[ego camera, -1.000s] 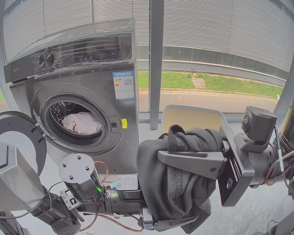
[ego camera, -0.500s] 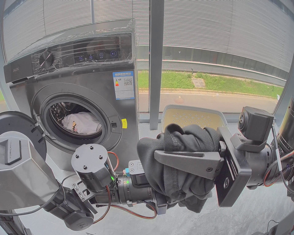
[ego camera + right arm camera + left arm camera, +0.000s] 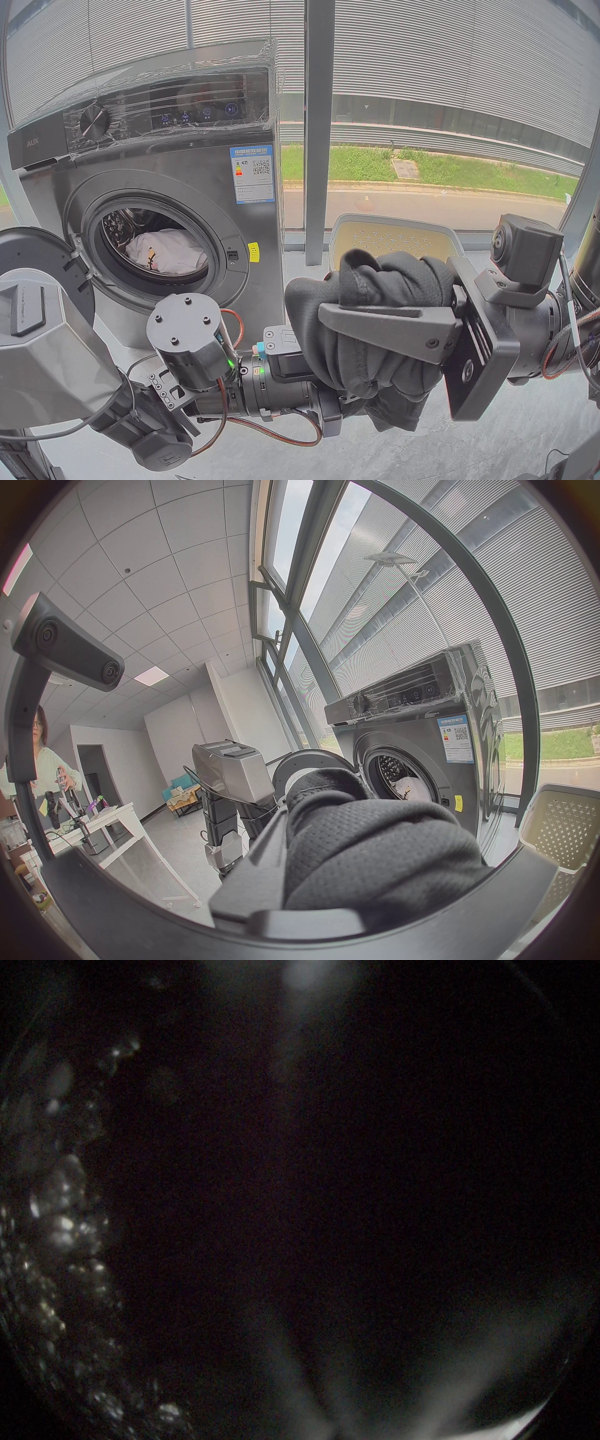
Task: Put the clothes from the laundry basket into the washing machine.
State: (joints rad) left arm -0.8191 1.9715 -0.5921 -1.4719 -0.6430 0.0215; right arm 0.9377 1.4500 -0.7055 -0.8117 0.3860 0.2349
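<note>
A dark grey garment (image 3: 375, 325) hangs bunched in the air in front of the washing machine (image 3: 187, 187), with my right gripper (image 3: 340, 350) shut on it. In the right wrist view the same garment (image 3: 375, 849) bulges between the jaws. My left wrist (image 3: 281, 375) reaches into the garment from the left, and cloth hides that gripper. The left wrist view shows dark cloth (image 3: 300, 1210) pressed close. The machine's round door (image 3: 37, 275) stands open to the left. A white garment (image 3: 165, 250) lies inside the drum.
A beige perforated laundry basket (image 3: 394, 240) stands on the floor behind the garment, to the right of the machine. A window post (image 3: 319, 125) rises between them. Grey floor (image 3: 500, 437) spreads out below my arms.
My left gripper moved slightly and closed on the garment from the left. The cloth's hanging lower part is now gathered up into a tighter bundle. The right gripper barely shifted.
</note>
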